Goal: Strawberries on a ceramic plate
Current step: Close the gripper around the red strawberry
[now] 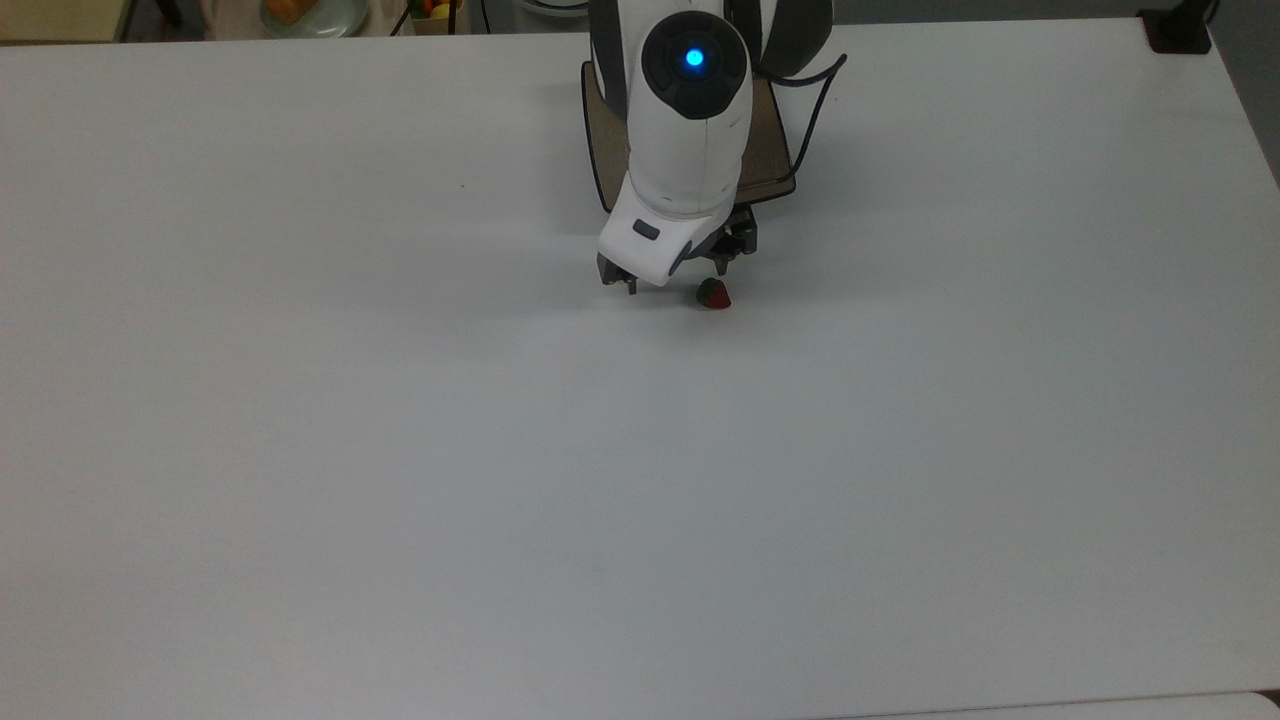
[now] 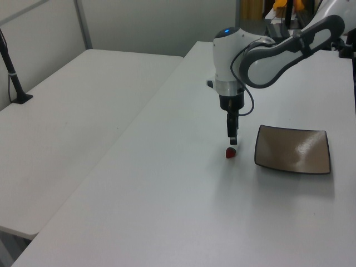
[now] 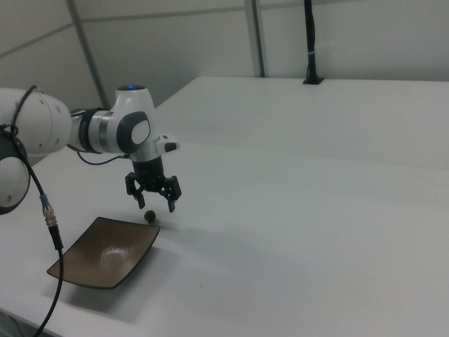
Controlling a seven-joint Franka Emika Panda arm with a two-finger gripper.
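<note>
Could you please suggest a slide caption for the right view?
Open gripper poised just above the strawberry on the white table, beside the empty ceramic plate.

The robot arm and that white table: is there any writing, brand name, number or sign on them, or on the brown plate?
No text can be read in these pictures.
The arm's white wrist housing carries a glowing blue light, not a letter or number.
The ceramic plate, the strawberry and the table bear no markings.
The gripper shows no label.
</note>
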